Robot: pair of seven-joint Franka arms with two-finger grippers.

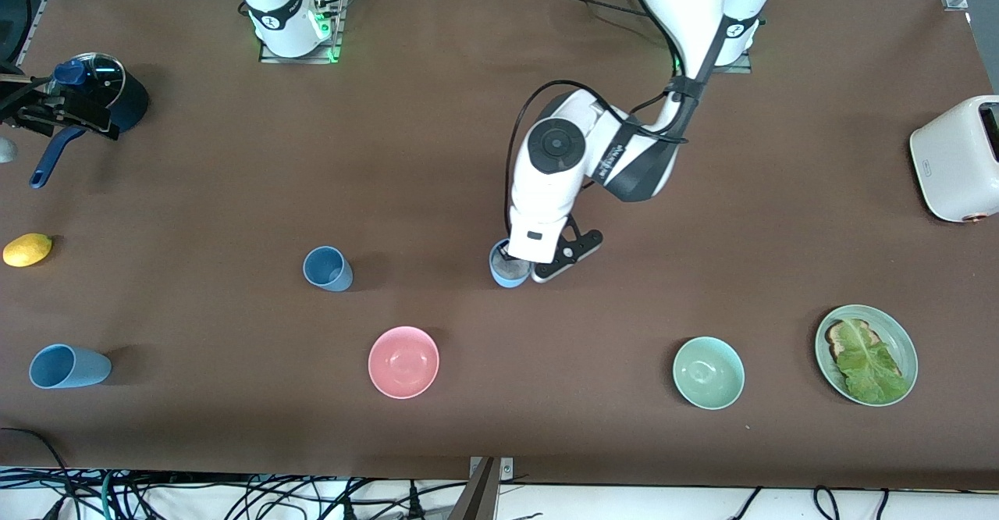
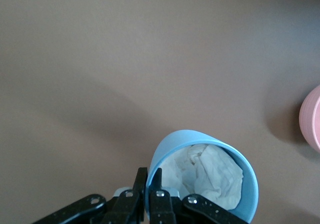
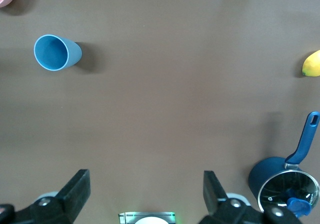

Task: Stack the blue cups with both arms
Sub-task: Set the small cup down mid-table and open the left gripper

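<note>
Tabletop (image 1: 195,192): brown, matte, running the full width between both arm bases.
Left gripper (image 1: 517,264): raised over mid-table, fingers (image 2: 156,186) pinched together on the rim wall of the pale blue cup (image 1: 507,272).
Pale blue cup: upright near the table's centre, crumpled white paper (image 2: 207,176) inside (seen in the left wrist view), nearer the robots' edge than the pink bowl (image 1: 403,361).
Steel blue cup (image 1: 328,268): upright, standing free, well apart from the pale one, toward the right arm's end.
Right gripper (image 3: 145,189): up high over the strip of table in front of the right arm's base, fingers spread wide, holding nothing; arm waiting.
Sky-blue cup (image 1: 69,367): upright near the corner at the camera edge, right arm's end.
Lemon (image 1: 27,249): close to the end edge at the right arm's end.
Navy saucepan (image 1: 101,94): glass lid on, by the corner at the robots' edge, right arm's end.
Green bowl (image 1: 708,372): near the camera edge, toward the left arm's end.
Green plate (image 1: 905,348): toast and lettuce on it, beside the green bowl.
Toaster (image 1: 956,157): white, at the end edge of the left arm's end.
</note>
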